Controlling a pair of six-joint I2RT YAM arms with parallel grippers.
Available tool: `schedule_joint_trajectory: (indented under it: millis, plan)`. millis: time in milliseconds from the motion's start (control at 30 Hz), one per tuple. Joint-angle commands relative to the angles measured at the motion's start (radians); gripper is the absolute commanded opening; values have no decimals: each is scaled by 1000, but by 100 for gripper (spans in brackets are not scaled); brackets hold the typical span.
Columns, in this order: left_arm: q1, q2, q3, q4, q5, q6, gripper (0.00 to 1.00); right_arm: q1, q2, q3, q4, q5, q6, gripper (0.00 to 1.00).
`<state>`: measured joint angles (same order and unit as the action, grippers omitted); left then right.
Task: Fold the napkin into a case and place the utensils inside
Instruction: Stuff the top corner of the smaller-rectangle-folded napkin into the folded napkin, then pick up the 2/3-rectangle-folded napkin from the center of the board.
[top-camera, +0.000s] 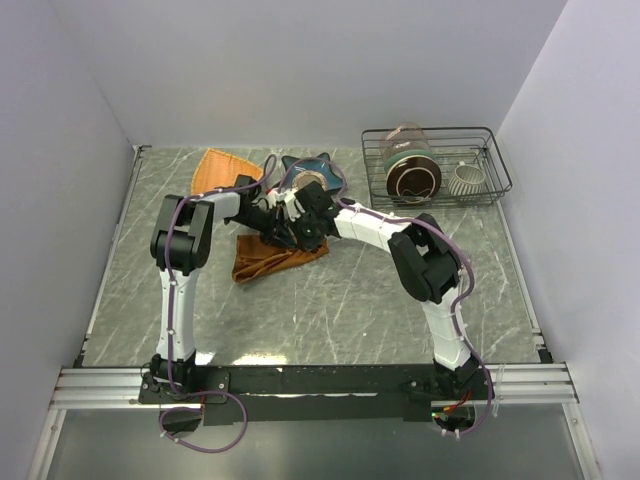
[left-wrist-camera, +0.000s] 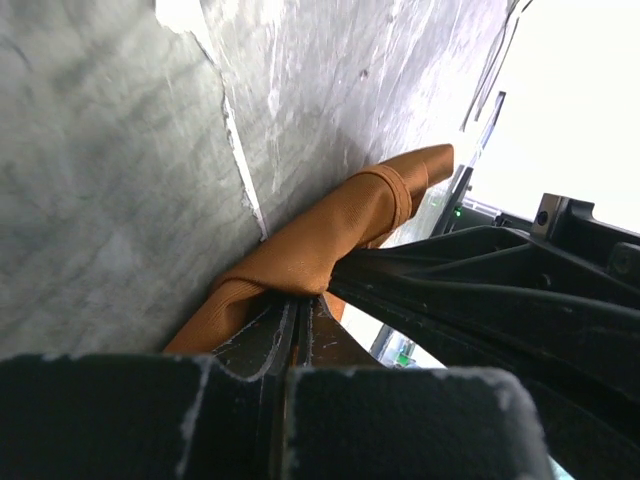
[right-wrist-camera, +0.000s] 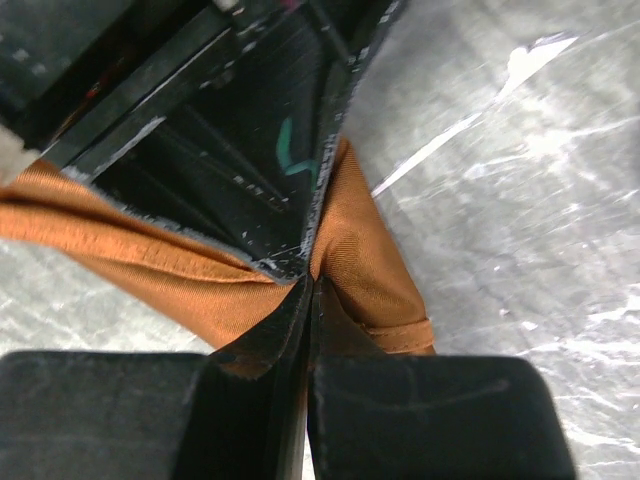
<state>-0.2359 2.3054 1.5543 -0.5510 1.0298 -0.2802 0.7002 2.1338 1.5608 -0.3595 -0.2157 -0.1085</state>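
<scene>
We see the napkin lying bunched on the table, left of centre and well apart from every table edge. Its near and left edges show, rumpled. Bare marbled surface spreads in front of it and to both sides. At the back there is less room: the woven plate sits just behind on the left, a teal dish is directly behind the wrists, and the wire rack fills the far right corner beside the wall.

The left gripper and the right gripper meet nose to nose over the napkin's far edge. Each has its jaws pressed together on a fold of the cloth (no gap shows between the fingers in either wrist view).

From above, the two wrists cover the napkin's far side and their own fingertips. The near part of the teal dish is blocked too. In the wrist views the napkin runs out of frame, so we cannot trace its full outline or its folds.
</scene>
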Motion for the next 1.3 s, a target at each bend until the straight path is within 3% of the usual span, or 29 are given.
schedule_joint_trajectory:
  millis: [0,267,433,533,633,733,833,933,1067,1267]
  plan:
    - [6,-29,0,48,15,-17,4,-4,48,48,-22,59,27,2]
    - [87,-144,-68,36,24,1,37,-10,35,-5,-36,104,33,0]
    - [148,-270,-128,33,69,70,48,-11,35,-18,-30,101,38,0]
    - [202,-356,-157,-22,52,182,53,-16,37,-7,-29,93,44,0]
    - [228,-397,-125,-162,-28,516,57,-19,41,1,-30,91,43,0]
    - [224,-431,-102,-277,-120,718,60,-21,35,-2,-22,90,43,0]
    - [192,-466,-123,-354,-193,875,61,-28,40,5,-21,90,47,0]
    - [132,-549,-230,-297,-268,953,63,-31,49,24,-30,85,49,0]
    - [-9,-645,-344,-149,-402,948,65,-34,52,35,-32,78,46,0]
    - [-100,-630,-384,-1,-520,892,65,-39,51,42,-33,73,43,0]
